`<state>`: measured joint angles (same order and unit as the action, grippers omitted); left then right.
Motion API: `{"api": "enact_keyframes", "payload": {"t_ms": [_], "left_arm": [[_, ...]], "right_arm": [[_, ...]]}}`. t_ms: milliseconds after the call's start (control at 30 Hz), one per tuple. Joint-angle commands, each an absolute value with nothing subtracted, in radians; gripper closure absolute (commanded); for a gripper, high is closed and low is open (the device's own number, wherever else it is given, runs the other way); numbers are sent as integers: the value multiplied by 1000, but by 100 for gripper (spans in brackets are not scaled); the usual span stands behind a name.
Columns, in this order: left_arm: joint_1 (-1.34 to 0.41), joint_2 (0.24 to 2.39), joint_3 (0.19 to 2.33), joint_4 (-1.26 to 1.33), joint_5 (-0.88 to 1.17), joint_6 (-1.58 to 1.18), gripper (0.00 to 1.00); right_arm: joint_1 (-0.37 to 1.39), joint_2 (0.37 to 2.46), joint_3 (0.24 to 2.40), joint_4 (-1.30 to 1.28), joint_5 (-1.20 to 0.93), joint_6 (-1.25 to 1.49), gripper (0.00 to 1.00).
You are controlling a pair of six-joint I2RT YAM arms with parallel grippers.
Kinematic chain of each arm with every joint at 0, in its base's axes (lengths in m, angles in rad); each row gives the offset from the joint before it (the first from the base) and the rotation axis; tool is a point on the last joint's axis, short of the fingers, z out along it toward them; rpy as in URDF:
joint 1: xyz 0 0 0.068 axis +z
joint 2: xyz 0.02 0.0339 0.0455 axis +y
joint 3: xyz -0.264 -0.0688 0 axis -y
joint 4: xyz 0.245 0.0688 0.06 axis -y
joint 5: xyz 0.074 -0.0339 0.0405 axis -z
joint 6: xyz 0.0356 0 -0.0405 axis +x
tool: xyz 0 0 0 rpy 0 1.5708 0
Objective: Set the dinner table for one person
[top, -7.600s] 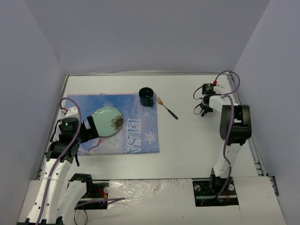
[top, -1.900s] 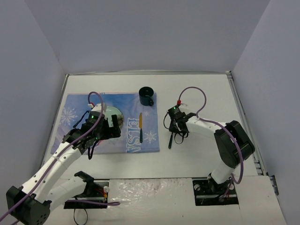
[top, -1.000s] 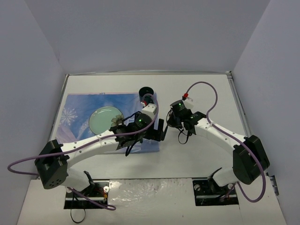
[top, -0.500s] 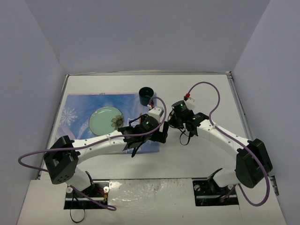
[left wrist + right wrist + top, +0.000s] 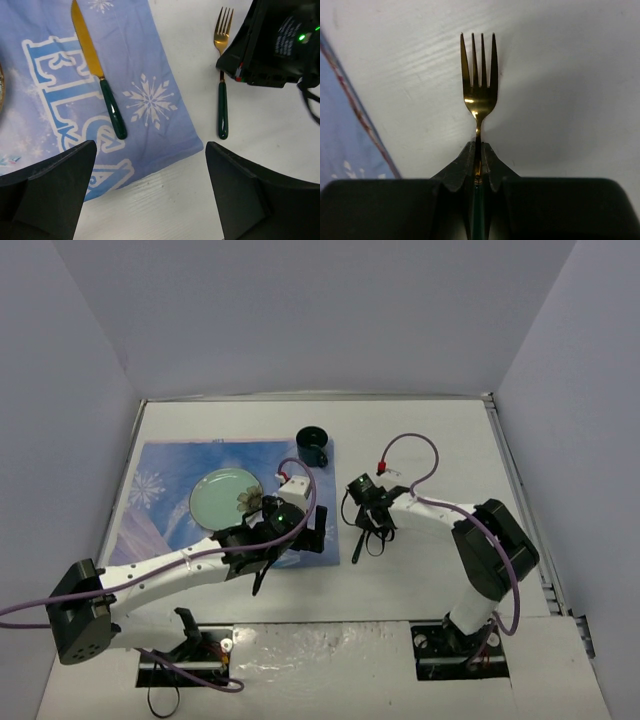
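Note:
On the white dinner table (image 5: 430, 440) lies a blue snowflake placemat (image 5: 170, 475) carrying a pale green plate (image 5: 227, 497). A dark cup (image 5: 313, 445) stands at the placemat's far right corner. A gold knife with a green handle (image 5: 97, 75) lies on the placemat's right part. My right gripper (image 5: 478, 159) is shut on the neck of a gold fork (image 5: 479, 75), which lies on the bare table just right of the placemat, its green handle (image 5: 358, 548) pointing toward me. My left gripper (image 5: 150, 200) hovers open over the placemat's near right corner, holding nothing.
The right gripper's black housing (image 5: 280, 45) sits close to the right of the left gripper (image 5: 303, 533). A thin metal rim (image 5: 515, 480) bounds the table, and grey walls enclose it.
The left arm has moved right across the placemat. The right gripper has carried the fork left, nearer the placemat's right edge.

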<state>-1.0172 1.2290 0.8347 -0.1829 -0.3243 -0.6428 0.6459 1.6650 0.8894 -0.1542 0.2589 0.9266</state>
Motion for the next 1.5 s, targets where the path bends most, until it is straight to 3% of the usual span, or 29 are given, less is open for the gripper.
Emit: {"api": "enact_keyframes", "payload": {"t_ms": [0,67,367,433,633,1033,1467], "left_arm": [[-1019,1205,833,-187,-390,-663,12],[-1019,1212,834,-185,-390,-663,11],[-1020,1291,917,-173,-357,-630,11],[-1020,1331,943,-167,-346,-626,11],[-1040,1488,1113,-170,-313,-609,12],[-1088,1883,1441,-288,-300,-653,13],[-1085,2080,1571,-358,-293,-638,29]], "right_arm": [[670,1714,938,-140,336,940,99],[672,1731,939,-140,341,945,92],[665,1583,954,-215,425,904,37],[652,1538,974,-260,456,881,30],[444,1318,957,-308,472,730,2],[87,1063,897,-371,393,593,0],[55,1024,855,-374,350,583,0]]}}
